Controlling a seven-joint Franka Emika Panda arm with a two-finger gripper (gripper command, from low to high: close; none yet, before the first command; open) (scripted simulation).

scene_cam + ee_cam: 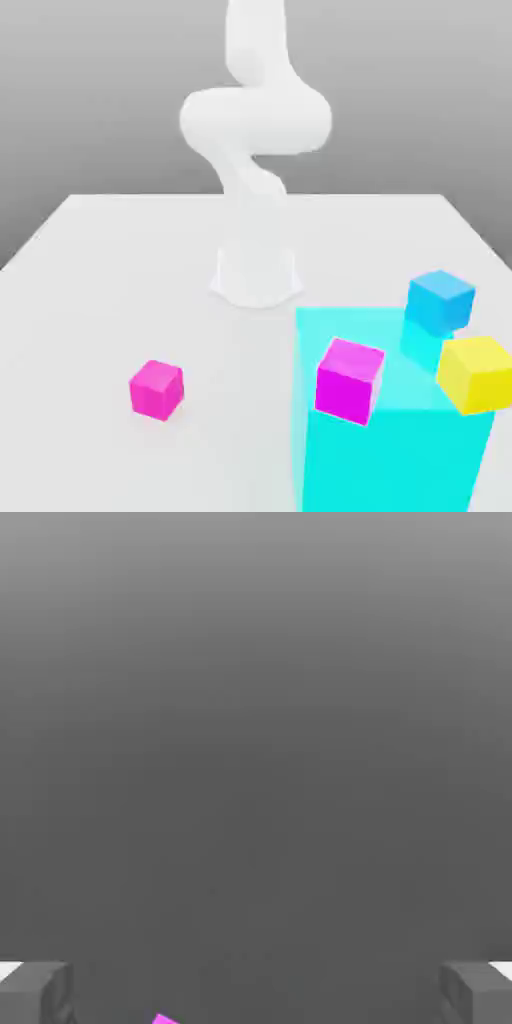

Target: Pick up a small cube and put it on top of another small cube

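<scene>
Cyan block (pixel 400 450) runs off-frame, partly hidden by magenta cube (pixel 349 380).

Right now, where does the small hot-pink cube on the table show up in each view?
Exterior view: the hot-pink cube sits alone on the white table, toward the exterior view's left, apart from the big cyan block.
Hand view: only a pink sliver at the picture's edge between the grey fingertips; which cube it belongs to cannot be told.
Shared landmark: none sure, beyond that pink colour.
</scene>
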